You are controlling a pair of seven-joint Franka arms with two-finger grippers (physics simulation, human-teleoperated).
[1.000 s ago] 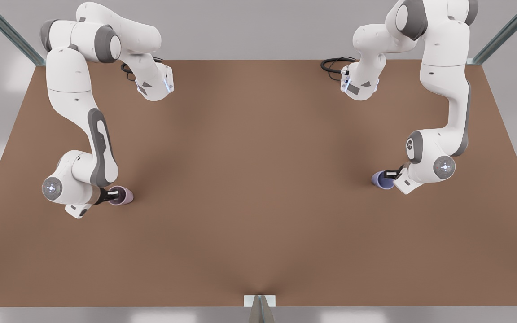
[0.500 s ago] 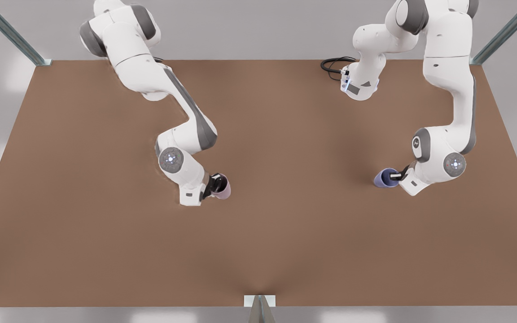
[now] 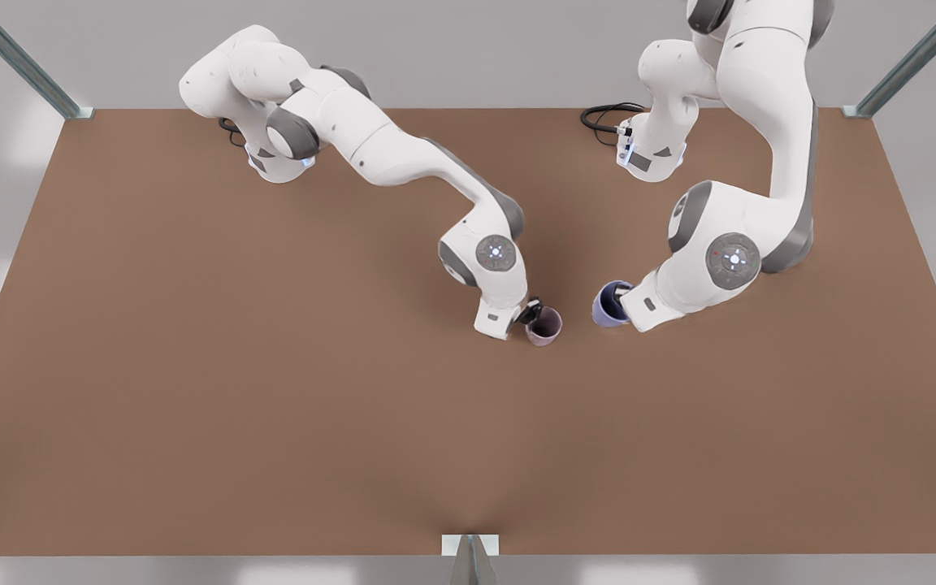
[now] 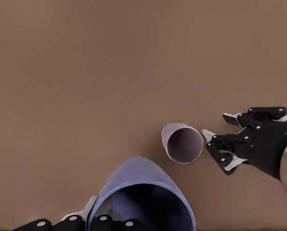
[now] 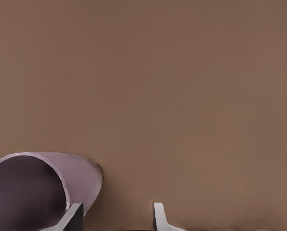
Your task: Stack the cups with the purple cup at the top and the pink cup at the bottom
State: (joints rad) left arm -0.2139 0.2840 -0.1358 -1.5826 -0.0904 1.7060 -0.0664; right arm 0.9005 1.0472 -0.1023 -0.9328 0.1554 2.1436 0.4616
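On the brown table [image 3: 273,406], left fingers [image 4: 81,214] pinch the purple cup [image 3: 610,303]; right fingers [image 5: 160,215] spread beside the pink cup [image 3: 545,323].

no readable text, labels, brands or numbers anywhere

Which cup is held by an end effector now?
The purple cup, in the left end effector; the pink cup sits free by the open right end effector.
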